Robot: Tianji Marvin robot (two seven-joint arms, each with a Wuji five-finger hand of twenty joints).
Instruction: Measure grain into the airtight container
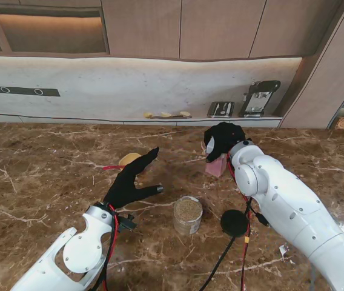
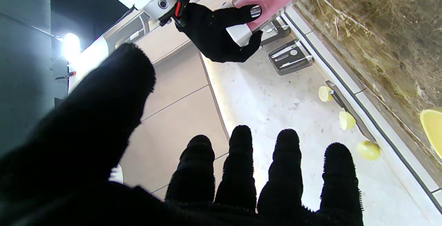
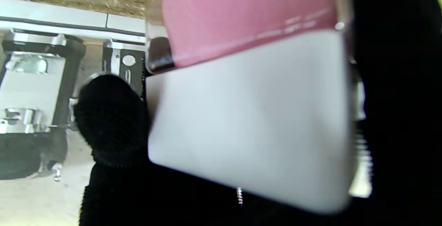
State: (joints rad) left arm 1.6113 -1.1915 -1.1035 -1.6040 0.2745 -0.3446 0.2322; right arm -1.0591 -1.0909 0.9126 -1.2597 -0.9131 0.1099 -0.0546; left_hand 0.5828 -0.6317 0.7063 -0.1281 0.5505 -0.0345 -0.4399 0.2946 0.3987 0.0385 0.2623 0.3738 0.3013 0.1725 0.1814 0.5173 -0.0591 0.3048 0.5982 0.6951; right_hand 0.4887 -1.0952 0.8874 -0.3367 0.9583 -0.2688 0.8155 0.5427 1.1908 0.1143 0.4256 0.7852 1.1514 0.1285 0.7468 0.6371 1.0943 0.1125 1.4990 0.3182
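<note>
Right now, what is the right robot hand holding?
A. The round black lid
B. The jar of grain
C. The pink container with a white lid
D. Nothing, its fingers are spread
C. The right robot hand is closed around the pink container, shown close up in its wrist view, while the black lid and the grain jar sit untouched on the table nearer to me.

White jointed arms (image 1: 281, 200) trail red and black cables (image 1: 115, 239); fuzzy black gloves cover the fingers (image 2: 238, 164).
</note>
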